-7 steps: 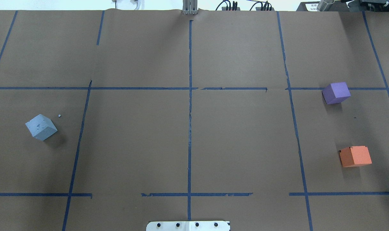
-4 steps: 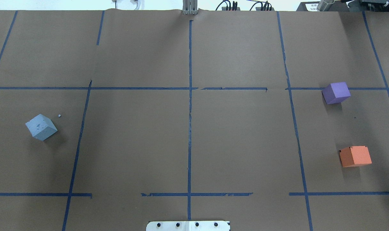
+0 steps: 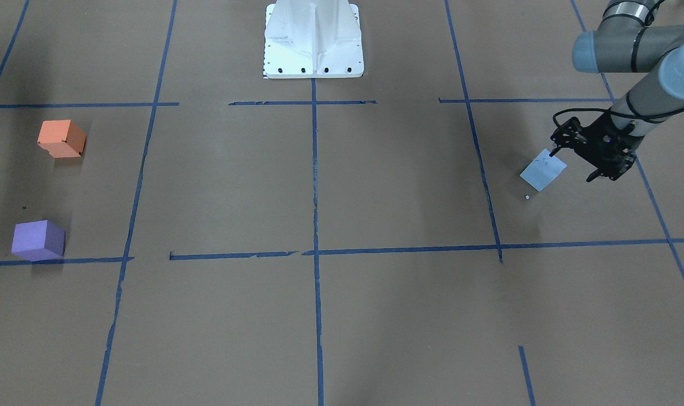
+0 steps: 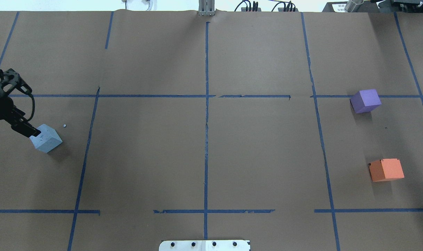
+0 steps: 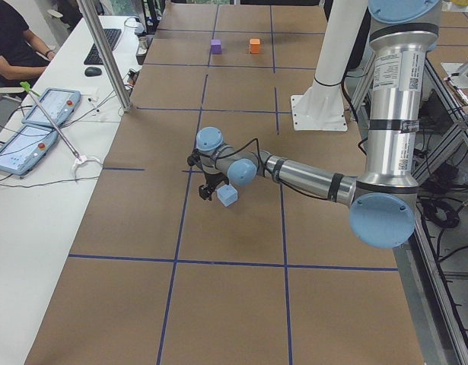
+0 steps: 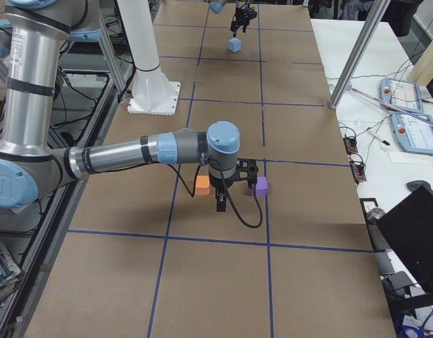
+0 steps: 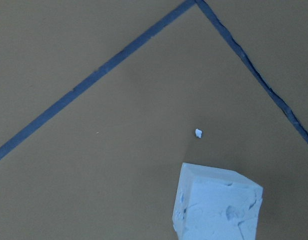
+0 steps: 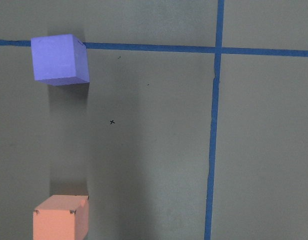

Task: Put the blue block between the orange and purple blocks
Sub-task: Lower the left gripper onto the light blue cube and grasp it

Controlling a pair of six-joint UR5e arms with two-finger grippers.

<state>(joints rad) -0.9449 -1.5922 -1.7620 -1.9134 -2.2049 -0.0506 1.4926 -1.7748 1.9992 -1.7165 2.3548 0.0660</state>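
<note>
My left gripper (image 3: pixel 573 164) has come in next to the blue block (image 4: pixel 46 139).
Its fingers are spread; the block lies just beside them.

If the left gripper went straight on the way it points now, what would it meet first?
Most likely the blue block, close under the left gripper, though depth is unclear.

Silver arm (image 5: pixel 310 179), blue caps (image 5: pixel 380 220), black hand (image 3: pixel 573 165)

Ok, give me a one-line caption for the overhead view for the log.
Left gripper open at the blue block, far left; purple block and orange block stand apart at right.
</note>
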